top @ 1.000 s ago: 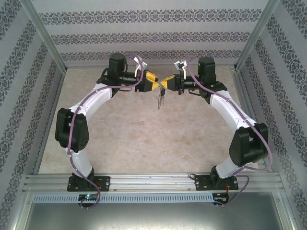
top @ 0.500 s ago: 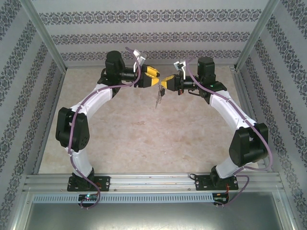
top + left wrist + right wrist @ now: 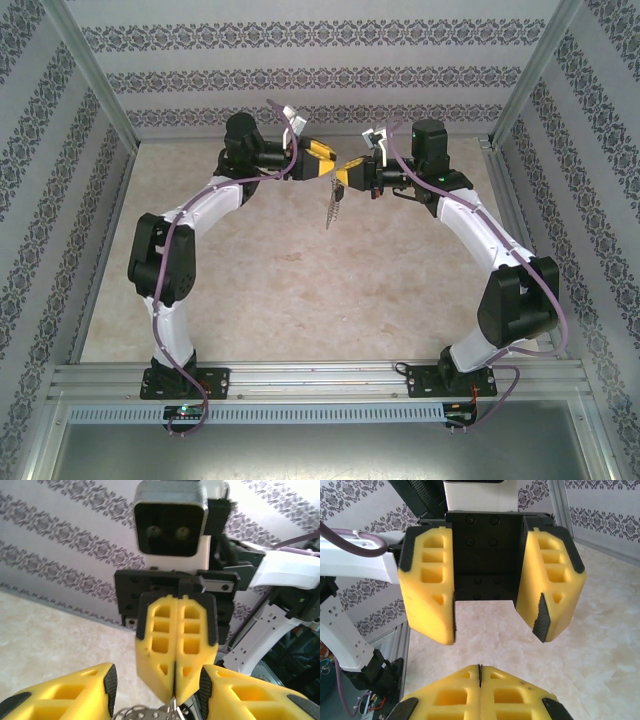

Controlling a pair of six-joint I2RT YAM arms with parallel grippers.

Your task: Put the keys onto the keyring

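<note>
Dangling keyring: the silver-grey oval metal keyring (image 3: 331, 208) hangs in mid-air between the two raised arms, well above the pale marbled bench (image 3: 300, 290).
Right tool: the yellow-fingered right tool (image 3: 172, 697) is pressed fully together, with a thin sliver of the keyring's metal nipped at its very tip.
Left tool: the yellow-fingered left tool (image 3: 497, 635) faces it nose to nose and close by, its fingers parted to a fair gap with nothing between them.
Key: the tiny black-headed key is hanging with the loop, and from above its head shows just below the right tool's fingertips.
Step in hand: most likely bringing the left tool onto the hanging metal to work it.
Doing it well: aim below the right fingertips, not at them. Centre the loop between the pads before closing. Move slowly so the loop does not swing, and keep the right pinch firm throughout.
</note>
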